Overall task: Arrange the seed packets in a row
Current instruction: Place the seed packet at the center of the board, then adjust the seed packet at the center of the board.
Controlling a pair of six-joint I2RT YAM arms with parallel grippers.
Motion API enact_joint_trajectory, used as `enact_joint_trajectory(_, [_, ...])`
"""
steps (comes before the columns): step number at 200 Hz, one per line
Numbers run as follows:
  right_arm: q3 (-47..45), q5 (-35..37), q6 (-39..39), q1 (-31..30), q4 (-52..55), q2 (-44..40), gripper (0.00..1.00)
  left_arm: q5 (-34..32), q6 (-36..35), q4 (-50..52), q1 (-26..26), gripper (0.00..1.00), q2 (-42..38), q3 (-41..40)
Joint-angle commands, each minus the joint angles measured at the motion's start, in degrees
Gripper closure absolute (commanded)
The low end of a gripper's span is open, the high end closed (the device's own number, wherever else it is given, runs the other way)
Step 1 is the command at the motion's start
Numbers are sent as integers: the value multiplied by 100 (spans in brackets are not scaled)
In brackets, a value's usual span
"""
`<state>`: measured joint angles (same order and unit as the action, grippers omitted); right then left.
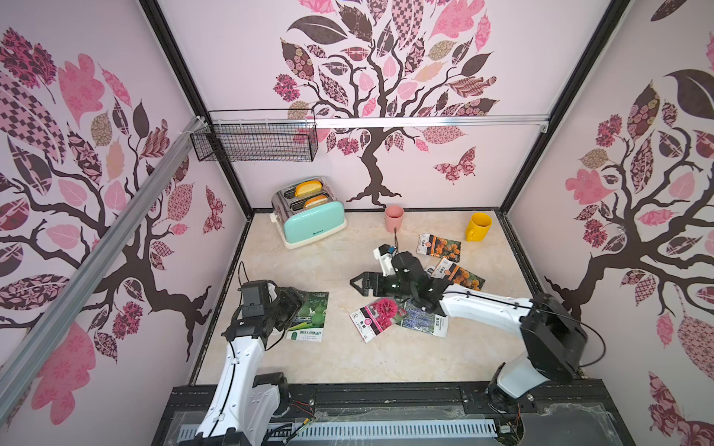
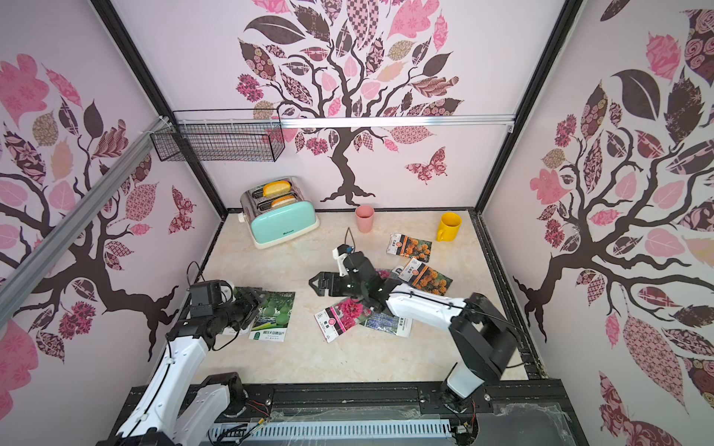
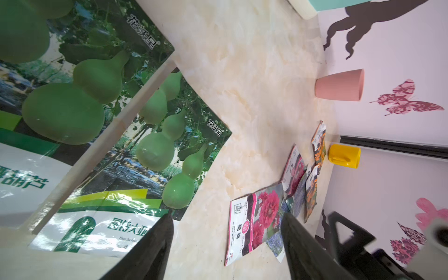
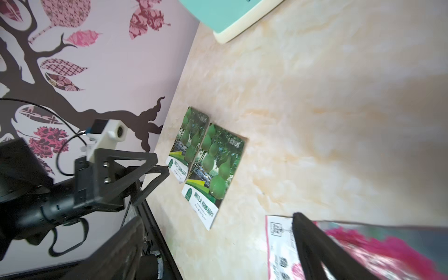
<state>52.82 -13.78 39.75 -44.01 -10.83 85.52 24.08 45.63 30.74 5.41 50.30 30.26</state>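
left gripper (image 3: 228, 215): released, fingers spread, nothing held, cream marble-pattern tabletop (image 1: 328, 359) and flower packets seen between them. it sits at the left side over two flat glossy seed packets printed with green gourds, white label strips at the near end. outer gourd packet (image 3: 72, 92) is mostly hidden under the gripper in both top views. inner gourd packet (image 1: 311, 316) lies flat beside it, with a thin strip of table between them in the left wrist view.

right gripper (image 1: 359, 285): released too, fingers wide apart in the right wrist view, nothing clamped. it's over mid-table, pointing toward the left side. one finger crosses in front of the glossy pink flower packet (image 1: 376, 318); can't tell if it touches. that packet lies flat and skewed, its edge overlapping the purple lavender packet (image 1: 425, 322).

second pink flower packet (image 3: 293, 169) is mostly under the right arm in the top views. two orange marigold packets lie further right and back: near marigold packet (image 1: 458, 275) just beside the arm, far marigold packet (image 1: 438, 246) near the yellow ceramic mug (image 1: 478, 226).

packets lie in three loose clusters at mixed angles, not in one row. salmon-pink plastic cup (image 1: 394, 218) and mint-green two-slot toaster (image 1: 309, 220) with bread in it stand by the back wall.
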Motion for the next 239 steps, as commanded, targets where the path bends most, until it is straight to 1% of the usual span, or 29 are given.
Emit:
enact_joint_trajectory(1, [-661, 123, -429, 466, 752, -762, 0, -589, 17, -439, -467, 28, 267, 32])
enact_joint_trajectory(25, [-1196, -33, -463, 983, 1181, -1471, 0, -1258, 14, -739, -1508, 28, 861, 302])
enact_joint_trajectory(35, [-1395, -58, -468, 1058, 1311, -1669, 0, -1524, -77, -749, -1963, 28, 1164, 532])
enact_joint_trajectory(46, [-1639, -122, -390, 1085, 1335, -1839, 0, -1678, -250, -875, -2310, 27, 1593, 726])
enact_joint_trajectory(68, [-2148, -301, -152, 1122, 1099, -1951, 0, -1684, -529, -1061, -2831, 28, 2479, 1148])
enact_joint_trajectory(93, [-2539, -551, 122, 1140, 726, -1871, 0, -1775, -749, -1229, -3284, 30, 3308, 1534])
enact_joint_trajectory(105, [-2665, -646, 239, 1140, 580, -1830, 2, -1770, -798, -1354, -3393, 30, 3607, 1629])
enact_joint_trajectory(119, [-2827, -733, 365, 1140, 344, -1787, 6, -1775, -802, -1504, -3474, 32, 3860, 1676])
enact_joint_trajectory(149, [-2996, -938, 619, 1140, -164, -1487, 21, -1785, -855, -1676, -3551, 34, 4315, 1712])
enact_joint_trajectory(172, [-2949, -1075, 681, 1140, -418, -1111, 28, -1710, -820, -1857, -3581, 35, 4583, 1613])
enact_joint_trajectory(180, [-2929, -1150, 708, 1140, -527, -968, 31, -1684, -810, -1892, -3589, 36, 4636, 1572])
enact_joint_trajectory(194, [-2935, -1245, 799, 1140, -753, -727, 34, -1604, -774, -1953, -3607, 39, 4672, 1479])
enact_joint_trajectory(214, [-2927, -1283, 863, 1140, -1031, -426, 38, -1559, -749, -1998, -3660, 42, 4592, 1348])
enact_joint_trajectory(239, [-2891, -1314, 933, 1140, -1397, -115, 42, -1477, -697, -2062, -3703, 48, 4474, 1148])
